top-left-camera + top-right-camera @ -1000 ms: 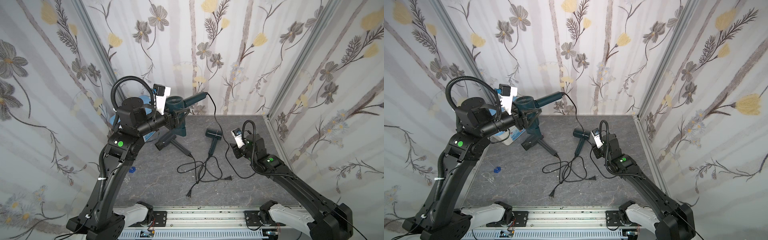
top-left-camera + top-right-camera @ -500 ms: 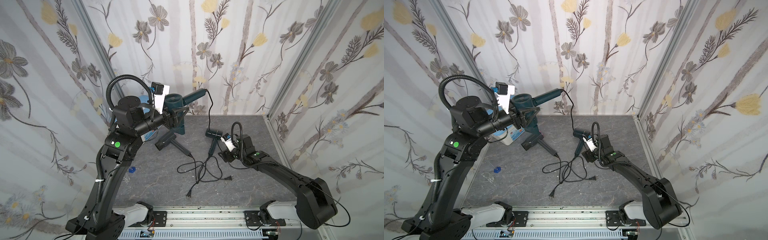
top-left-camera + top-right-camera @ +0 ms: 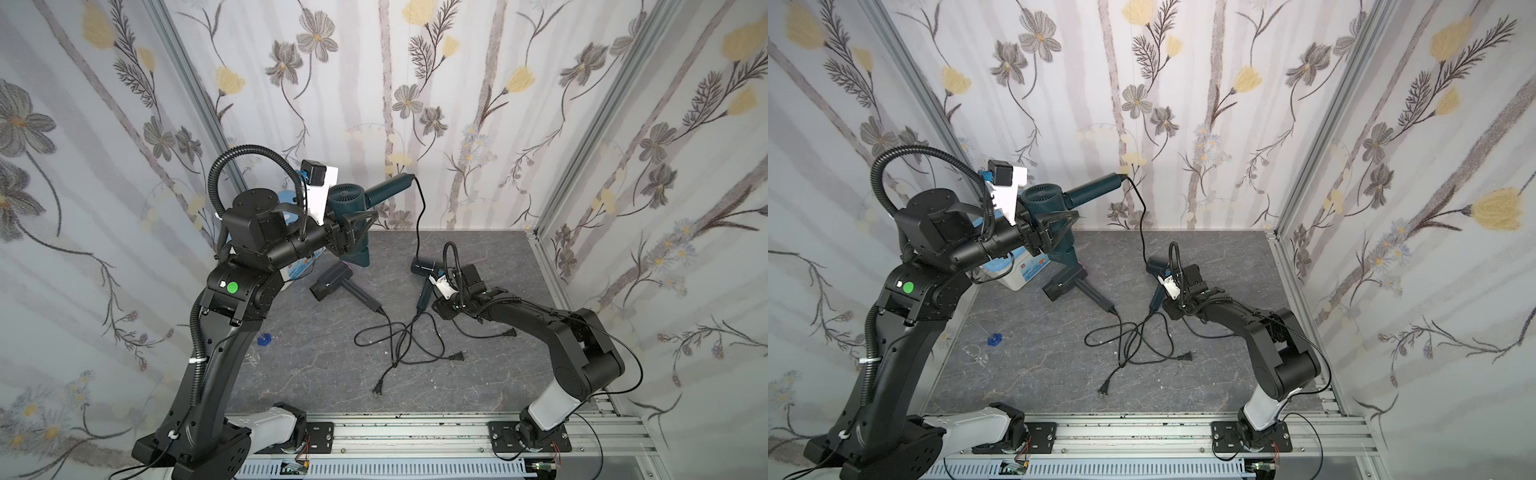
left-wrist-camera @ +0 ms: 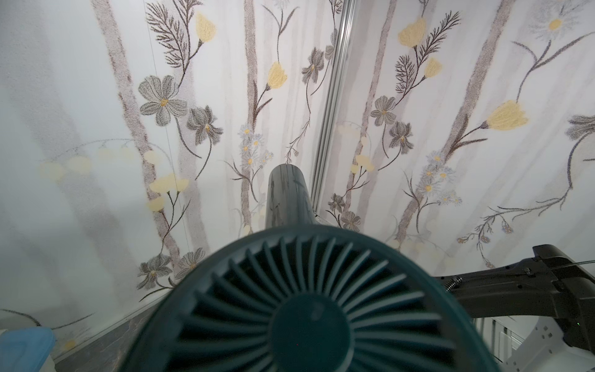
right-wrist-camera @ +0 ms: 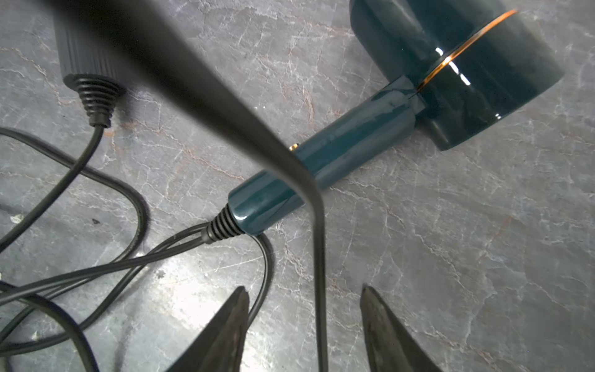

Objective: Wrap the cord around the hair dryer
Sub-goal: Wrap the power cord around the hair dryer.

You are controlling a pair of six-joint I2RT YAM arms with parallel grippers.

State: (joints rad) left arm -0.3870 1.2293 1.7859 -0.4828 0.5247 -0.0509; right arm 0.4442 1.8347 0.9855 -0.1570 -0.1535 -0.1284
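My left gripper [image 3: 353,222] holds a teal hair dryer [image 3: 348,198] up near the back wall, shut on its barrel, handle [image 3: 390,188] pointing right. In the left wrist view the dryer's rear grille [image 4: 309,309] hides the jaws. Its black cord [image 3: 423,208] hangs from the handle end down to the floor by my right gripper [image 3: 437,308], which is low over the floor. In the right wrist view my right gripper [image 5: 306,309] is open, and a taut stretch of cord [image 5: 319,257] runs between the fingers [image 5: 236,322] without touching them.
A small dark teal dryer [image 5: 338,154] lies just beyond my right fingers. A black dryer [image 3: 332,282] lies mid-floor. Tangled cords [image 3: 399,336] with plugs [image 3: 457,356] spread across the grey floor [image 3: 478,382]. A white tub [image 3: 1021,274] and a small blue piece [image 3: 263,340] sit at left.
My right arm has swung left and dropped low to the floor beside the small dryer, its fingers now either side of the cord. The left arm has barely moved the held dryer.
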